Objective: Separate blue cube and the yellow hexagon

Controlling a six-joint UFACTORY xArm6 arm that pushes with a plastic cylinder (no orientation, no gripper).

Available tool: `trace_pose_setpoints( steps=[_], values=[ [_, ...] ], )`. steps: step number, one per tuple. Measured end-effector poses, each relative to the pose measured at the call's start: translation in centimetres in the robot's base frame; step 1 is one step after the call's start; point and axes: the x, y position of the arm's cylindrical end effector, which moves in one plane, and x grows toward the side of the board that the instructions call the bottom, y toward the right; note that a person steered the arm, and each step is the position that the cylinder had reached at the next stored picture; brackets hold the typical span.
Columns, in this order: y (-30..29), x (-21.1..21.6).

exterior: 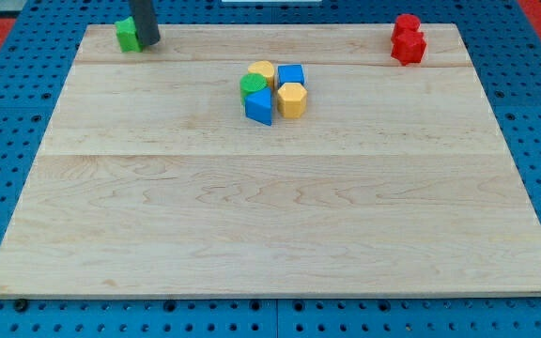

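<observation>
The blue cube [291, 75] and the yellow hexagon [291, 99] sit touching in a tight cluster near the board's top middle, the hexagon just below the cube. The same cluster holds a yellow round block [262, 70], a green round block [251, 87] and a blue wedge-like block [259, 105]. My tip [149, 41] rests at the board's top left, right beside a green block [128, 35], far left of the cluster.
Two red blocks [408, 39] stand together at the board's top right corner. The wooden board [270, 216] lies on a blue perforated table.
</observation>
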Motion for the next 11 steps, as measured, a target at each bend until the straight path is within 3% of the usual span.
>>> trace_pose_setpoints(
  steps=[2,3,6,7,8,9,11],
  values=[
    [-2.1,-0.1],
    [2.2,4.0],
    [23.7,4.3],
    [28.8,7.7],
    [27.5,11.7],
    [21.3,11.7],
    [16.8,11.7]
  ],
)
